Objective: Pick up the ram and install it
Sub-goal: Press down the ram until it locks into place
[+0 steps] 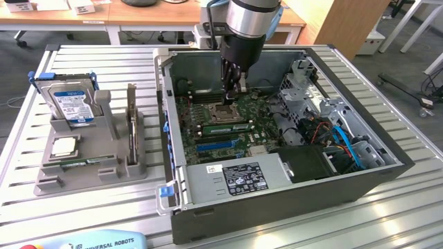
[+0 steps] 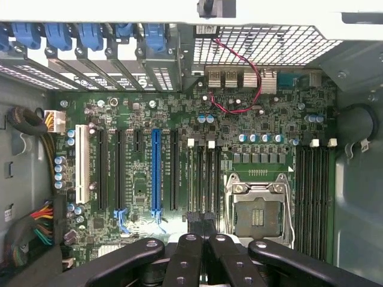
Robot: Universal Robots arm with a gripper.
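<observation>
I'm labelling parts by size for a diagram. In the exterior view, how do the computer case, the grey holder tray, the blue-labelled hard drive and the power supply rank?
Largest to smallest as they look:
1. computer case
2. grey holder tray
3. power supply
4. blue-labelled hard drive

The last two look close; the drive stands farther from the camera, so that order is unsure.

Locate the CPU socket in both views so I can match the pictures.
Exterior view: the CPU socket sits mid-motherboard inside the open computer case, just under the arm.
Wrist view: the CPU socket is the silver-framed square between two banks of memory slots.
Shared landmark: the long blue expansion slot on the motherboard.
</observation>
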